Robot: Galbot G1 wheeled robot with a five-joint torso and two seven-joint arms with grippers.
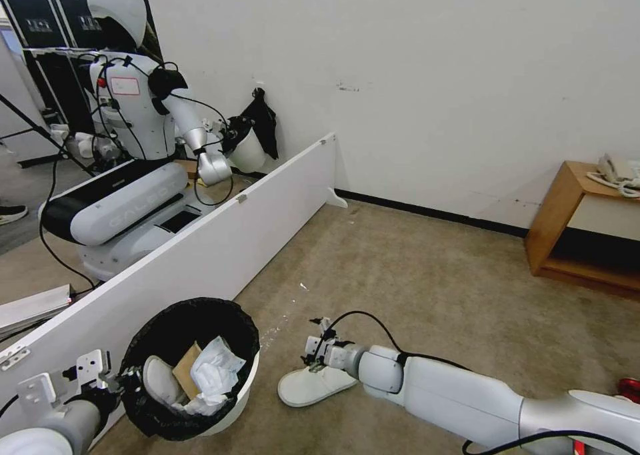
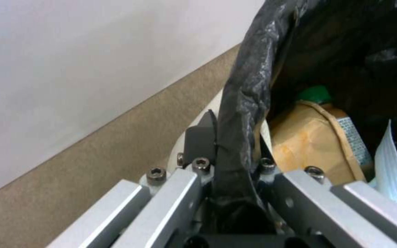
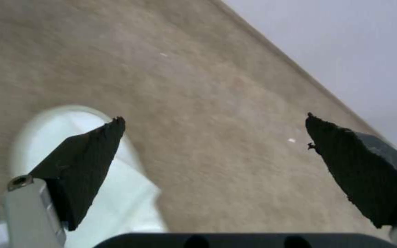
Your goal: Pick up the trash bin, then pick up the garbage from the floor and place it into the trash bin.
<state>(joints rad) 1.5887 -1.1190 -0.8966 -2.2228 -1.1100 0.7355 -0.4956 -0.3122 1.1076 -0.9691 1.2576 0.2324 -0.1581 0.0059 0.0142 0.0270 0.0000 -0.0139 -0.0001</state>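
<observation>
Head view: I have the bin (image 1: 230, 402) held at my lower left, tilted toward me, beside the white board (image 1: 200, 255); the left gripper (image 1: 123, 380) is clamped on its rim, and the left wrist view confirms it — the pads (image 2: 201, 141) pinch the black bag (image 2: 244, 103) folded over the edge. Inside I see a slipper (image 1: 159, 380), cardboard (image 1: 188, 368) and tissues (image 1: 215, 372); a green cap (image 2: 315, 93) shows in the wrist view too.

So the step in hand is the pickup of the second slipper (image 1: 313, 385), which lies on the carpet (image 1: 413, 268) just right of the bin; my right gripper (image 1: 319, 355) hovers low at its far end with fingers (image 3: 86, 162) spread wide — one over the slipper, the other over bare carpet.

As I judge it, the next move calls for shifting sideways to straddle the slipper, dropping, then closing; something red (image 1: 629, 388) at the right edge is probably more litter.
</observation>
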